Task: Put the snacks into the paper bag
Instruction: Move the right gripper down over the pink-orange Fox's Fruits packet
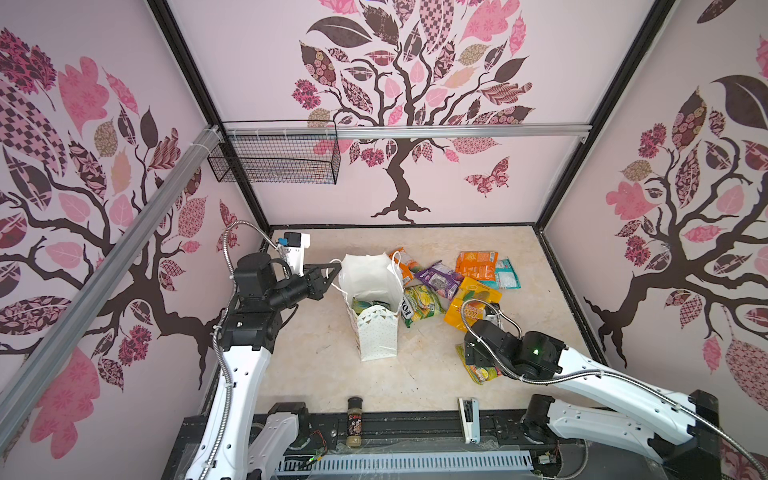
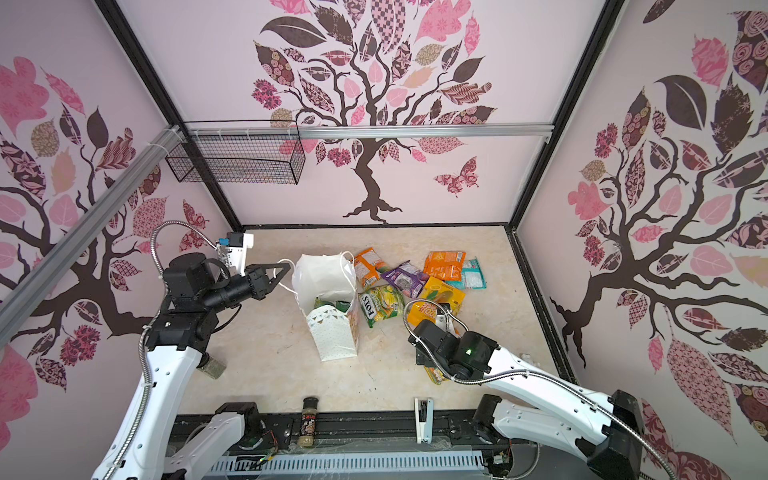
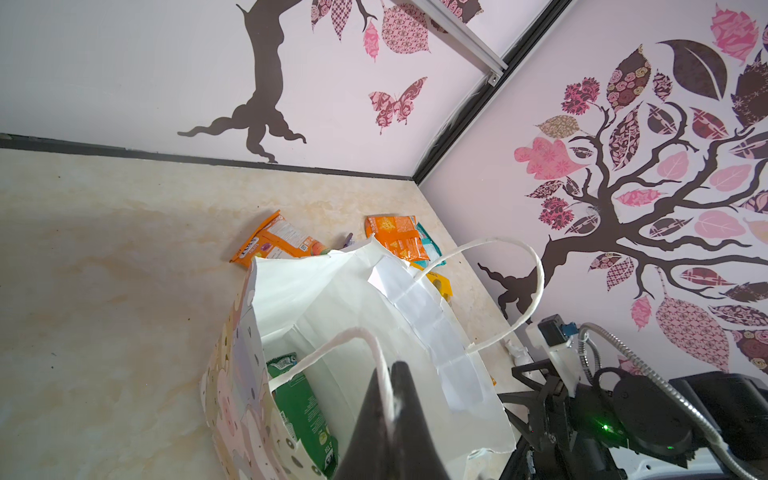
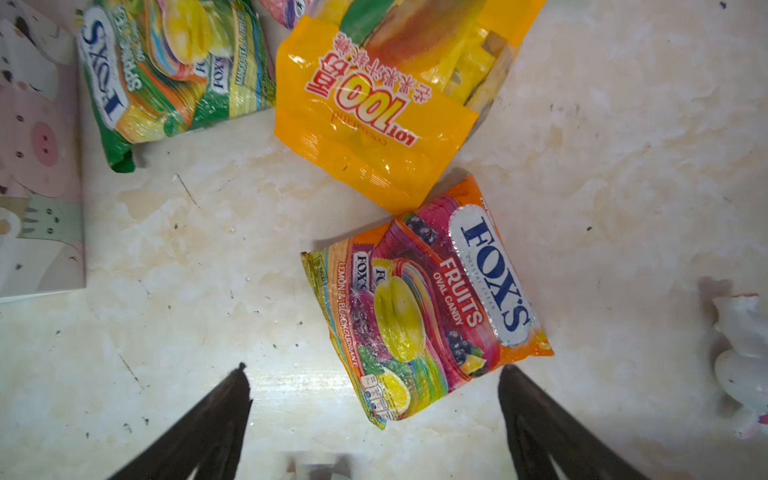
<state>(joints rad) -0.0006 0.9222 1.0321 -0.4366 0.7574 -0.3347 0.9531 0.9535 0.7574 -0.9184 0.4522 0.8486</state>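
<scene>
1. I log the paper bag point(image 1: 378, 336), white and dotted, standing upright on the desk point(image 1: 324, 365) left of centre with its mouth open. One green packet point(image 3: 299, 399) lies down inside it.
2. I read the left jaws as pinched shut on the bag's cord handle point(image 3: 324, 347). The left arm point(image 1: 266, 286) reaches in from the left.
3. I see the right jaws spread wide and holding nothing. They hang over the FOX'S Fruits packet point(image 4: 428, 299), which lies flat on the desk, touched by neither jaw.
4. Loose snacks I count to the right of the bag:
   - the green FOX'S packet point(image 1: 419, 305), just beside the bag;
   - the yellow packet point(image 1: 473, 303), its corner meeting the Fruits packet;
   - behind these, the purple packet point(image 1: 440, 278), the orange packet point(image 1: 405, 259), a second orange packet point(image 1: 476, 264) and the teal packet point(image 1: 507, 276).
5. At the near edge I note a spice jar point(image 1: 354, 419) and a white stapler point(image 1: 469, 419), well apart from the bag.
</scene>
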